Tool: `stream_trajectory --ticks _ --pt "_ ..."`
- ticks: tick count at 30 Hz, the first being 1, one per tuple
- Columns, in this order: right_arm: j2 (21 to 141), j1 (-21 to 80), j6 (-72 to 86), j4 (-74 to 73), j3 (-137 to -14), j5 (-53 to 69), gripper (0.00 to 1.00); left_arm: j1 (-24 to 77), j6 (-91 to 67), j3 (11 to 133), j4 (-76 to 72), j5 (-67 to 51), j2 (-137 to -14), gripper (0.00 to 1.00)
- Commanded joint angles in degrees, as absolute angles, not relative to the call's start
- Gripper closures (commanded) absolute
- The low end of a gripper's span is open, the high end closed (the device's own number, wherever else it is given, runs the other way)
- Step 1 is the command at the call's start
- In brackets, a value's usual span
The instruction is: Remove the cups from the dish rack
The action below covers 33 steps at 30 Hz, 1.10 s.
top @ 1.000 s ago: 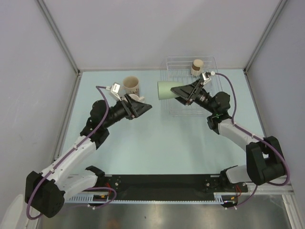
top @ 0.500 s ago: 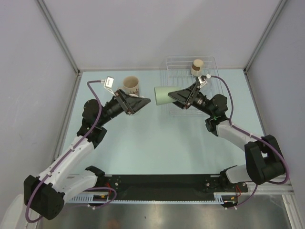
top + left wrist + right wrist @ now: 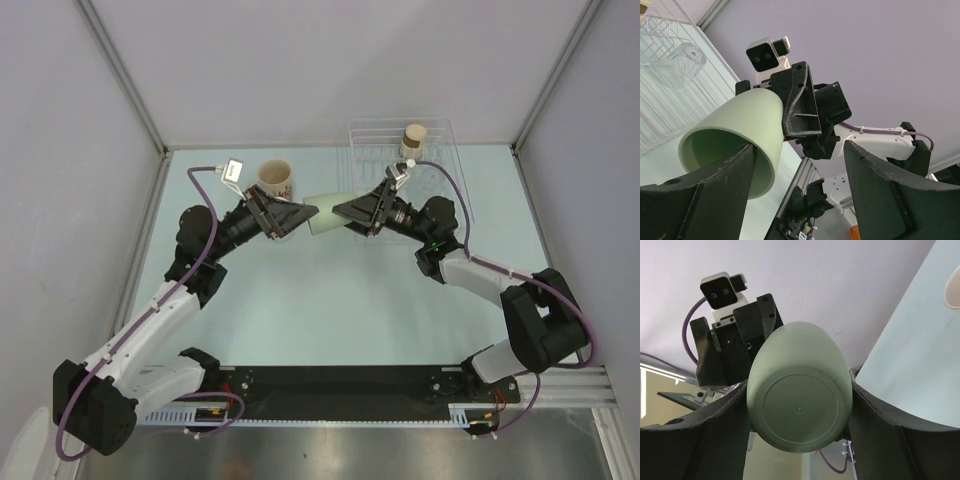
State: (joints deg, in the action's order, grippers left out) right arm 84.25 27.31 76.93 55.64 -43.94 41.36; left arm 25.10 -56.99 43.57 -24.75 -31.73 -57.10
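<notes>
Here's the pale green cup (image 3: 328, 213), plain and smooth, no handle, a gently tapering tumbler with a flat round base and a thin rim. It is lying on its side in the air above the table (image 3: 330, 300), out to the left of the dish rack (image 3: 448, 128) and right between the two arms. The right gripper (image 3: 342, 211) has it: in the right wrist view the base faces the camera and a dark finger (image 3: 710, 440) sits flush against each flank of the cup, so those jaws are clamped on its lower body. The open mouth points the other way, straight at the left gripper (image 3: 305, 213), which stands spread wide with nothing in it. From the left wrist, one finger (image 3: 700, 200) overlaps the lower edge of the rim, while the other is well apart to the side; whether that near finger touches the rim cannot be told. From above, the two grippers meet almost nose to nose with the cup bridging them. Behind the left gripper, the cream cup with dark print (image 3: 275, 179) stands upright on the table. The tan brown-topped cup (image 3: 412, 140) stands in the rack's far end, and a clear cup (image 3: 682, 57) lies in the rack too.
</notes>
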Motion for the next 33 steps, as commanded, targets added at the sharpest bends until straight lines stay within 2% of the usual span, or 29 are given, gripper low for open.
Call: stream_trajectory --ticks 1,9,12,15,18,19,20,26,27,28,29,30,32,33 --pt "84.99 28.91 76.11 59.32 -47.63 42.63 1.0 25.22 -57.39 44.91 -27.33 -33.13 -57.57 0.25" --pt "88.15 32.87 76.11 59.24 -50.18 44.29 1.0 25.4 -57.3 46.14 -27.6 -34.28 -60.38 0.32" --pt "88.51 34.1 75.94 59.33 -50.54 44.47 1.0 25.4 -57.22 46.49 -27.69 -34.45 -60.99 0.37" --pt "88.42 34.19 75.76 59.15 -50.36 44.47 1.0 25.49 -56.95 46.84 -27.42 -34.54 -61.08 0.5" --pt "88.24 34.19 75.41 58.8 -50.45 44.91 1.0 25.49 -56.6 46.93 -26.72 -34.37 -61.08 0.69" --pt "87.98 34.19 75.41 58.71 -50.45 44.83 1.0 25.49 -56.51 46.85 -26.37 -34.37 -61.08 0.89" --pt "87.98 34.19 75.24 58.71 -50.45 45.0 1.0 25.49 -56.43 46.85 -26.11 -34.37 -61.0 1.0" --pt "87.45 34.1 74.97 57.31 -50.71 45.44 0.98 25.49 -55.99 46.58 -25.14 -34.01 -60.65 1.0" --pt "87.36 33.93 74.88 57.22 -50.63 45.53 0.87 25.4 -55.73 46.67 -24.44 -33.67 -60.47 1.0" --pt "86.93 33.84 74.88 56.69 -50.45 45.44 0.81 25.4 -55.55 46.76 -24.26 -33.49 -60.29 1.0" --pt "86.58 33.66 74.71 56.69 -50.28 45.44 0.8 25.4 -55.46 46.76 -24.0 -33.23 -60.12 1.0" --pt "86.14 33.23 74.71 56.69 -49.75 45.44 0.81 25.4 -55.46 46.84 -23.82 -33.22 -60.12 1.0" --pt "85.17 32.79 74.44 56.34 -49.22 45.7 1.0 25.23 -55.46 46.67 -23.73 -33.14 -59.85 1.0" --pt "84.82 32.7 73.49 55.64 -49.13 45.62 1.0 25.22 -55.46 46.58 -23.73 -32.96 -59.77 1.0"
